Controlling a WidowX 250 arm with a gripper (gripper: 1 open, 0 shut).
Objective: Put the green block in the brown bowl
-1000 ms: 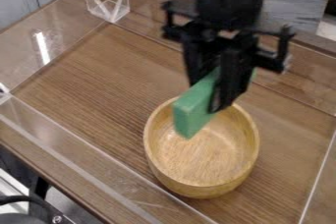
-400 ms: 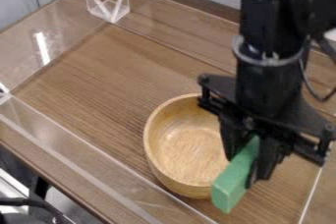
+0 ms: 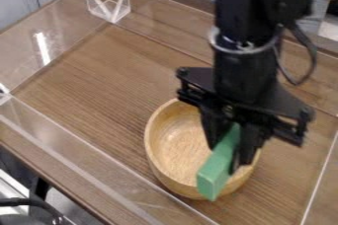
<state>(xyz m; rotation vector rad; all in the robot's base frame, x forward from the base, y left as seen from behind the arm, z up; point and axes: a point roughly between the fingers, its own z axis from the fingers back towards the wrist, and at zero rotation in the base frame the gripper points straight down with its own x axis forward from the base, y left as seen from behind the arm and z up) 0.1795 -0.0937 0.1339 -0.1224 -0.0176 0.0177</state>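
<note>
Back over the bowl (image 3: 168, 150) swings our green block (image 3: 214, 174) from the right, pinched in the gripper (image 3: 227, 138), and we see its lower end near the rim!

Pale light glints off the brown wooden tabletop (image 3: 79, 96) at left.

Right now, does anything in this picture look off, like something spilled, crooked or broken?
Nothing stands out as spilled or broken. The green block hangs tilted from the closed jaws over the near part of the brown bowl, which looks normal for something being placed.
</note>
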